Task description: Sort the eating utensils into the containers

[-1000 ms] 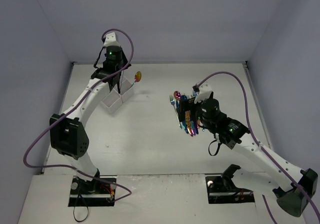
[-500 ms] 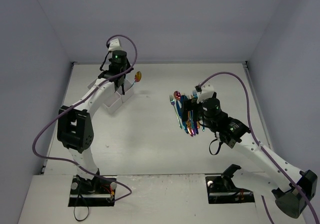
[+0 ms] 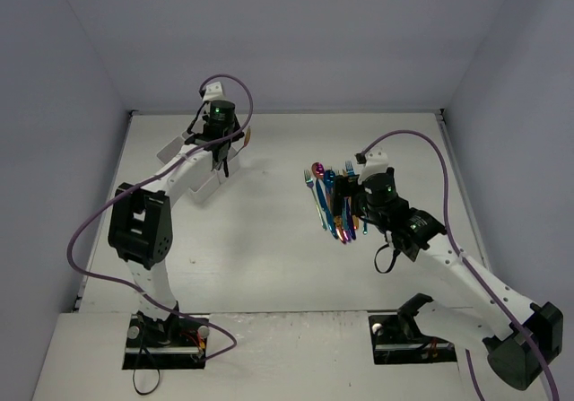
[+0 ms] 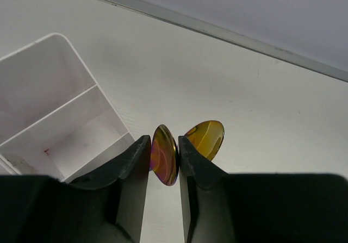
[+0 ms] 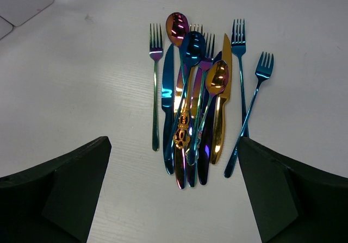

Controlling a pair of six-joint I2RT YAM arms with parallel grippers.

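In the left wrist view a pink-gold spoon bowl (image 4: 165,155) sits edge-on between the fingertips of my left gripper (image 4: 163,141). The jaws stand narrowly apart on either side of it, and whether they press it does not show. A second gold spoon bowl (image 4: 205,138) rises just behind the right finger. The white divided container (image 4: 65,118) lies to the left, its visible compartments bare. My right gripper (image 5: 174,143) hangs wide open above the handle ends of the pile of iridescent forks, spoons and knives (image 5: 198,101). It touches none of them.
From above, the container (image 3: 199,184) sits at the back left under the left arm, close to the back wall. The utensil pile (image 3: 332,202) lies centre right. A purple cable loops over each arm.
The left arm has come down toward the container's right corner where the spoon bowl shows. The right gripper has crept a little over the pile and stays open.
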